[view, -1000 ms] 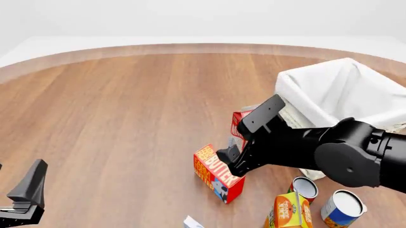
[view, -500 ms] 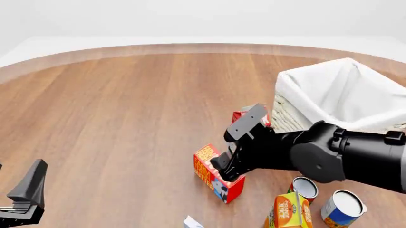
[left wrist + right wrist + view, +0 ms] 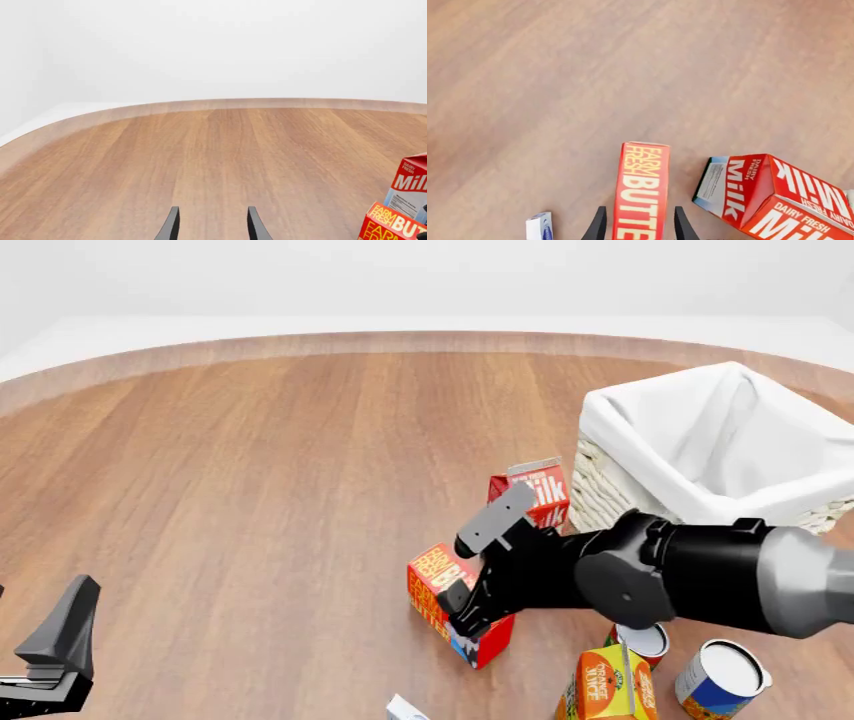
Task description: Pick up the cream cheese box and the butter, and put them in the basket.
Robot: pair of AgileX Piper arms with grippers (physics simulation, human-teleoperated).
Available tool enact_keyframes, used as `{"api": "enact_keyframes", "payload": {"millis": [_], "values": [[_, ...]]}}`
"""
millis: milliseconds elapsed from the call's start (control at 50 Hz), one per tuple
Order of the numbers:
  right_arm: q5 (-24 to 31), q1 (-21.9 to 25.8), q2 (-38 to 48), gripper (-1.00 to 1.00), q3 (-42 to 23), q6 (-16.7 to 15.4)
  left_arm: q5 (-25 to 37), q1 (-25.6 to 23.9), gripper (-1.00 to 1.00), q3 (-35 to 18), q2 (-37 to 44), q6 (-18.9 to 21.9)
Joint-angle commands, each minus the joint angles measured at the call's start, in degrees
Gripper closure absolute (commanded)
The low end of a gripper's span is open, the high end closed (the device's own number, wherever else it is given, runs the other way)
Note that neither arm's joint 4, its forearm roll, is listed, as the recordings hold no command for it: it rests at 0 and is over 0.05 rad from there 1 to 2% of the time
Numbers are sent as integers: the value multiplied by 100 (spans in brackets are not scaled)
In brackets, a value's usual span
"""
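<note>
Your right gripper (image 3: 634, 224) sits over the butter (image 3: 446, 604) at lower centre of the front view, its fingers spread to either side of the carton's narrow top face; in the right wrist view only the two fingertips (image 3: 599, 223) show at the bottom edge, and you cannot tell whether they touch the carton's sides. The arm's dark bulk hides the butter's right half in the front view. The cream cheese box (image 3: 406, 707) is cut off at the bottom edge there, just a white corner; in the right wrist view it is a sliver at lower left. The basket (image 3: 607, 475) stands at the right, its far side cut off by the frame. The milk carton (image 3: 538, 490) stands between basket and butter, partly hidden by the arm. The juice carton (image 3: 613, 683) and two cans (image 3: 722, 676) sit at lower right, one can mostly hidden. Your left gripper (image 3: 211, 226) hangs spread and empty over bare table (image 3: 200, 150), only its tips showing.
</note>
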Motion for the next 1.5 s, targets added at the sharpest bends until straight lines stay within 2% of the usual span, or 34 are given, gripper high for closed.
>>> {"api": "enact_keyframes", "payload": {"millis": [20,480,1060,1080,1200,1500], "values": [[-357,66,297,-100,277,257,0,0,-100,0,0,0],[-377,-98,164,-100,460,175,0,0,-100,0,0,0],[-636,9,412,-100,581,318,0,0,-100,0,0,0],[-631,-1,397,100,580,315,0,0,-100,0,0,0],[-549,79,317,100,560,378,0,0,-100,0,0,0],[-305,48,49,100,484,272,0,0,-100,0,0,0]]}}
